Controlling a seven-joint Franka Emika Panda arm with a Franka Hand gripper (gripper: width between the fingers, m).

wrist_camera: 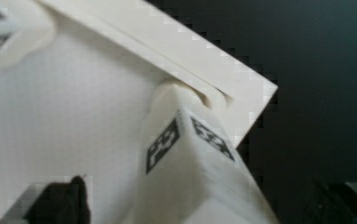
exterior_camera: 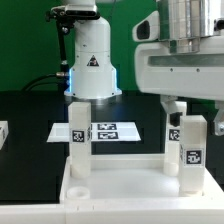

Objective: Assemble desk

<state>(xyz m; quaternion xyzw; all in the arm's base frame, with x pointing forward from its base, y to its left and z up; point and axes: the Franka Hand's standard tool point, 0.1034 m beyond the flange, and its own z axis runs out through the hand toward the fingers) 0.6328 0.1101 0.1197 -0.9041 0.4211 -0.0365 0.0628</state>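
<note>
I see the desk panel [exterior_camera: 120, 195] lying flat on the black surface [exterior_camera: 30, 110], with the marker board [exterior_camera: 105, 132] just behind it and a green wall [exterior_camera: 125, 20] beyond. Two legs stand upright at the panel's rear corners, the left leg [exterior_camera: 78, 140] and the right leg [exterior_camera: 190, 145]. The tool [wrist_camera: 201, 205] hangs over a third leg, its fingers [wrist_camera: 59, 200] wide apart on either side of it.

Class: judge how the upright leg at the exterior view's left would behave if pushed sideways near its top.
The leg looks like rigid moulded plastic, so it likely would not bend. Being tall and narrow, it might tip, though its foot seems seated in a corner of the panel, which should resist.
</note>
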